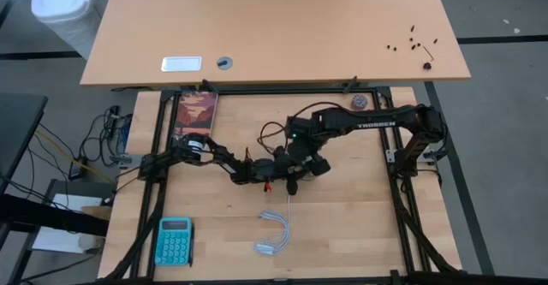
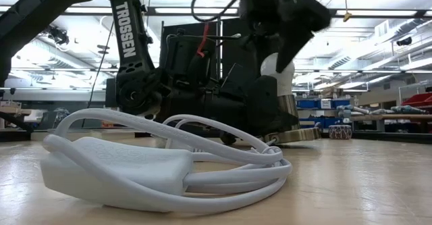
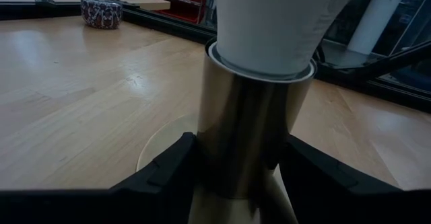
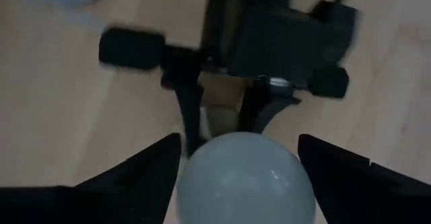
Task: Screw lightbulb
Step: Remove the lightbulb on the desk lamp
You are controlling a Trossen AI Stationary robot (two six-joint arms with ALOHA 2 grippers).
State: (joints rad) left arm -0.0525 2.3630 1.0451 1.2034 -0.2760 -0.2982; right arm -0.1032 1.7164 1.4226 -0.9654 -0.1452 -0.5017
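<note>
Along my right arm's dark casing the white letters TROSSEN read plainly from above, and along my left arm's from table height; I can make out no other writing, and the cover of the reddish book [image 1: 196,114] beyond my left arm is too small to read.

Between my two grippers stands the small white pear-shaped lightbulb [image 3: 269,22], smooth and matte, its neck sunk into a polished brass-coloured cylindrical socket [image 3: 246,130] on a round base. My left gripper [image 3: 236,177] is clamped on that socket, one dark finger against each side, low on the metal. My right gripper [image 4: 239,163] hangs directly above the bulb's pale dome, fingers spread to either side and, as far as the blurred wrist view lets me judge, not touching the glass.

Nearer the table's front edge than both grippers lies a coiled white cord with a flat plug block [image 2: 128,167]. A teal calculator [image 1: 174,240] sits off to my left.
</note>
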